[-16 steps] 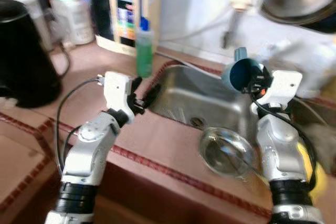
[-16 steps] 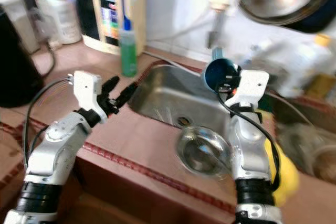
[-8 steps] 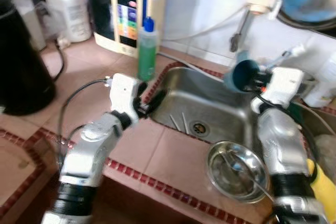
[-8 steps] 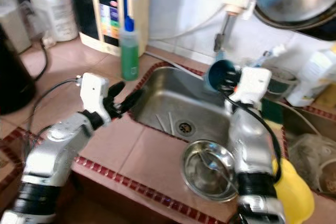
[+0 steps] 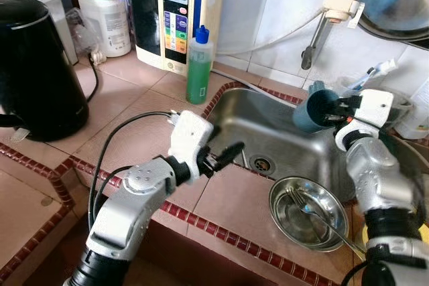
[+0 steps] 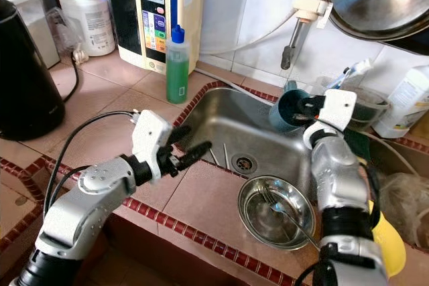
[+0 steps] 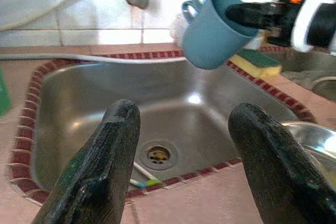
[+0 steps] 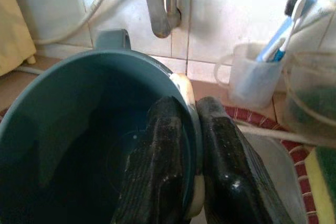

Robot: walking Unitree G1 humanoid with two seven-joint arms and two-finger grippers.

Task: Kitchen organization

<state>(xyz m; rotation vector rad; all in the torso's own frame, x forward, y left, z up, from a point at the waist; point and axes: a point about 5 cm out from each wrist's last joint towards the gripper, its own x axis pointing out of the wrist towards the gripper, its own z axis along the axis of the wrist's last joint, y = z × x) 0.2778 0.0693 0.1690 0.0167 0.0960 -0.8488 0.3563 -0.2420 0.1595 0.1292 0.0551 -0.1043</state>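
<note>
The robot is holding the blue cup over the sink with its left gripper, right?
Not quite. The right gripper holds the blue cup over the sink, pinching its rim, as the right wrist view shows. The left gripper is open and empty.

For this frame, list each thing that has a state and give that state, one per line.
Blue mug: held by its rim, tilted, over the sink.
Right hand: shut on the mug rim.
Left hand: open, holding nothing.
Steel bowl: upright on the counter, fork inside.
Sink: tap not running.
Green soap bottle: upright, capped.

Home kitchen, probably: steel sink (image 5: 281,140), tiled counter (image 5: 127,108), kettle (image 5: 37,68).
</note>
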